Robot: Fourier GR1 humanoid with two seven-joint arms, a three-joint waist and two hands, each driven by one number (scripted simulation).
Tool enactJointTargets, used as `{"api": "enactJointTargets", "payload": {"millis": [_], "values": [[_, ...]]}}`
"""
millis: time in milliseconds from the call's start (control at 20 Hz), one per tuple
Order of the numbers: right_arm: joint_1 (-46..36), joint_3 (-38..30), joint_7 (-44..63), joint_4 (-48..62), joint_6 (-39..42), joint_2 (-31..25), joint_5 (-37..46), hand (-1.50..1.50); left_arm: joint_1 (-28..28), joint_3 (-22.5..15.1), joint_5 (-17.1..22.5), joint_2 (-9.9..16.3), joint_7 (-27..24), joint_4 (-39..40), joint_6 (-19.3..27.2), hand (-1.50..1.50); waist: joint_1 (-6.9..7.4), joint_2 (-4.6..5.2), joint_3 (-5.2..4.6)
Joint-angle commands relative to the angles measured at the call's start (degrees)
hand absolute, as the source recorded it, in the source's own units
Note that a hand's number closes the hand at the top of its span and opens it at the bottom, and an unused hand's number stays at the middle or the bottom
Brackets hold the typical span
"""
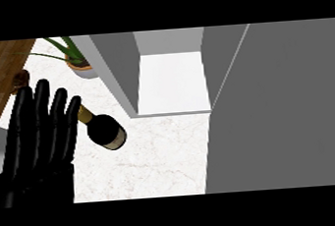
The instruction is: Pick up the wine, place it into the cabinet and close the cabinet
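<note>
A dark wine bottle with a gold neck stands on the white marble counter, left of the cabinet. The grey cabinet is open, showing a white inner floor; its big grey door swings out at the right. My left hand is at the view's left, open with fingers straight up, just left of the bottle and covering part of its neck side. The right hand is out of view.
A potted green plant stands at the back left beside the cabinet's wall. A wooden floor shows past the counter's left edge.
</note>
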Motion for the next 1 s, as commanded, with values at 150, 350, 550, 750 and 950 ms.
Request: {"api": "enactJointTargets", "payload": {"millis": [150, 350, 550, 750, 950], "values": [[0.13, 5.35, 3.57, -5.65, -1.76, 1.89, 2.89, -1.5, 1.69, 9.1, 5.82, 2.77, 0.48, -2.36, -4.4, -1.5, 0.05, 0.03, -0.03], [-0.54, 1.03, 7.69, -9.23, -1.41, -0.29, -1.47, -1.5, 3.77, 15.85, 10.98, 4.83, -0.8, -2.49, -6.73, -1.5, -0.05, 0.01, -0.05], [3.84, 0.26, -0.44, -5.07, 1.68, 0.62, -1.97, -1.5, 1.5, 20.44, 14.97, 4.54, 0.41, 1.64, -8.18, -1.5, -0.22, 0.07, 0.01], [0.08, -3.24, 7.26, -8.92, 0.35, -0.98, -6.1, -1.5, 10.12, 20.46, 19.61, 3.79, -6.62, 1.68, -11.72, -1.5, 0.04, 0.0, -0.04], [-3.3, -1.53, 8.39, -8.04, -1.66, 0.37, -2.8, -1.5, 9.5, 23.05, 22.94, 2.76, -12.84, 11.21, -15.29, -1.5, -0.08, 0.08, -0.06]]}}
